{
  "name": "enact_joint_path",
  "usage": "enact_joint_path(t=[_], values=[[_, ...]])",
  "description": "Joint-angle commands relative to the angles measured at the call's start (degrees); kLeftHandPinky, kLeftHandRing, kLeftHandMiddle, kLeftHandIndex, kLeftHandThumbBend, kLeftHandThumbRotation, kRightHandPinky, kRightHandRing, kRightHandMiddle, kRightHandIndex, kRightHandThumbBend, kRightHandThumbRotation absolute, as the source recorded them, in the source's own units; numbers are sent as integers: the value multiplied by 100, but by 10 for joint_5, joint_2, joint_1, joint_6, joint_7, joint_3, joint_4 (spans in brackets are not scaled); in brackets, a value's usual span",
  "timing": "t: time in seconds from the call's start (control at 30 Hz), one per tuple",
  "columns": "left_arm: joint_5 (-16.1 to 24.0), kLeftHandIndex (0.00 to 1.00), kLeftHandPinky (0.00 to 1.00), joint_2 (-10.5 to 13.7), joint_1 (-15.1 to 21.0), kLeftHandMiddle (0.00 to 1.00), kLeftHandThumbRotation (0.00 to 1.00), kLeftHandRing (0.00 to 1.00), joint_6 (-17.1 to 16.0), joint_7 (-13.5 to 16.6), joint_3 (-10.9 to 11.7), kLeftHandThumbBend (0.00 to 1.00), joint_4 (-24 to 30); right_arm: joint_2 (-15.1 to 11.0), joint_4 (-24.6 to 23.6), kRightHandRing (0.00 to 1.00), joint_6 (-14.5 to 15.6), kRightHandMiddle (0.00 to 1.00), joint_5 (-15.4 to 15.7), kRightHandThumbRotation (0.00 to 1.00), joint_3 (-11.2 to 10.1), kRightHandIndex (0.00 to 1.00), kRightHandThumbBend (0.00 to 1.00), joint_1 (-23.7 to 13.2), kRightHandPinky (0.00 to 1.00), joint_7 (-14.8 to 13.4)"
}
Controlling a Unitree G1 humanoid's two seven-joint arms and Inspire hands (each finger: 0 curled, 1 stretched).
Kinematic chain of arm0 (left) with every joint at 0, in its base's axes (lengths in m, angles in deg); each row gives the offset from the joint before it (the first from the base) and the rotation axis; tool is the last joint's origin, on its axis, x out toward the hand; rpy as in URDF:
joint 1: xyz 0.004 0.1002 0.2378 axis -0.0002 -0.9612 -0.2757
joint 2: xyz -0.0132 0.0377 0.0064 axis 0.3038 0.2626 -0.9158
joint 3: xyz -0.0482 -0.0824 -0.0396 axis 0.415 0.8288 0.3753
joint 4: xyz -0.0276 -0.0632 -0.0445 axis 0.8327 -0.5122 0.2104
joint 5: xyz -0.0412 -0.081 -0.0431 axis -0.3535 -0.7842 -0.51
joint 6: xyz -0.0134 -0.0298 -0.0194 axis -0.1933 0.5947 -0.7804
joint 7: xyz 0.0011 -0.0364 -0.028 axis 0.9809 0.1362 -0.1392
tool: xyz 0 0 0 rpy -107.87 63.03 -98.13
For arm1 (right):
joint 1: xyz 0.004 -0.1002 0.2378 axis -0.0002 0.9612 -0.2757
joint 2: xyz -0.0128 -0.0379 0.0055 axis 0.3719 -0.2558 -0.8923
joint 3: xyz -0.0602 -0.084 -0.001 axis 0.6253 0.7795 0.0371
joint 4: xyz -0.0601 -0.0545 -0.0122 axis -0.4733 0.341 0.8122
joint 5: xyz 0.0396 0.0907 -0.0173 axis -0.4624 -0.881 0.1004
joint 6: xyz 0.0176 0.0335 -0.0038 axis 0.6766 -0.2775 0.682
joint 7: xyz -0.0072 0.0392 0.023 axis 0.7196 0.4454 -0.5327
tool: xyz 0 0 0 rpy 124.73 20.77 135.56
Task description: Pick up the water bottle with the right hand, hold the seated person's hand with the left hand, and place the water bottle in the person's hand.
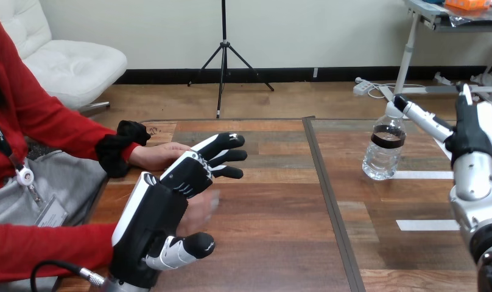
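the water bottle (383,152) stands upright on the table (280,243) at the right, not yet lifted. the right hand (472,131) is beside it with fingers straight and one fingertip by the cap, gripping nothing, probably lining up a grasp. the left hand (152,213) is spread open and empty over the person's near hand (204,204), with the person's far hand (158,155) by the base of its fingers, likely ready to take hold.

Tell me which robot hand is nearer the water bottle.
The right hand, at the view's right: a straight finger reaches toward the water bottle's top. The left hand is far across the table, open by the person's hand.
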Motion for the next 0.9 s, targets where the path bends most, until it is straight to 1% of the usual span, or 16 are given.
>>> enact_joint_path(t=[0.0, 0.1, 0.13, 0.2, 0.27, 0.33, 0.4, 0.47, 0.6, 0.7, 0.8, 0.87], values=[[4, 84, 70, -3, 16, 85, 77, 81, -5, 7, -2, 100, 19, -19, -9, 99, -20, 99, 20, 57, 21, 99, 100, -73, 90, -2], [14, 84, 70, -3, 17, 85, 78, 80, -10, 12, 1, 100, 17, -22, -8, 99, -20, 99, 34, 56, 33, 99, 100, -76, 89, -1], [14, 84, 70, -4, 17, 85, 78, 80, -11, 12, 1, 100, 17, -24, -9, 99, -23, 99, 42, 56, 41, 99, 100, -77, 89, -2], [13, 84, 70, -5, 16, 85, 78, 80, -12, 13, 0, 100, 16, -26, -9, 99, -26, 99, 50, 55, 49, 99, 100, -78, 89, -2], [9, 84, 70, -6, 16, 85, 77, 80, -10, 12, -2, 100, 17, -30, -9, 98, -29, 99, 68, 56, 64, 99, 100, -80, 88, -6], [7, 84, 70, -7, 16, 85, 76, 80, -10, 10, -3, 100, 17, -32, -9, 98, -27, 99, 80, 56, 75, 99, 100, -83, 88, -8], [6, 84, 70, -7, 16, 85, 76, 81, -10, 10, -4, 100, 17, -32, -8, 98, -24, 98, 88, 57, 81, 99, 100, -86, 89, -8], [-1, 84, 70, -7, 18, 85, 76, 81, -11, 3, -6, 100, 13, -34, -8, 98, -25, 98, 103, 58, 93, 98, 100, -88, 89, -14], [6, 84, 70, -10, 23, 85, 76, 81, -25, 6, -2, 100, 4, -35, -7, 98, -28, 97, 112, 60, 100, 97, 100, -91, 90, -14], [0, 84, 71, -10, 21, 85, 76, 81, -21, 2, -5, 100, 4, -35, -6, 97, -20, 97, 123, 62, 110, 97, 100, -95, 89, -18], [20, 84, 71, -11, 16, 85, 77, 81, -21, 16, -1, 100, 11, -33, -6, 97, -19, 97, 122, 62, 111, 96, 100, -98, 89, -15], [27, 84, 71, -12, 12, 85, 78, 81, -19, 22, -1, 100, 16, -32, -5, 96, -18, 96, 127, 62, 116, 96, 100, -100, 88, -19]])
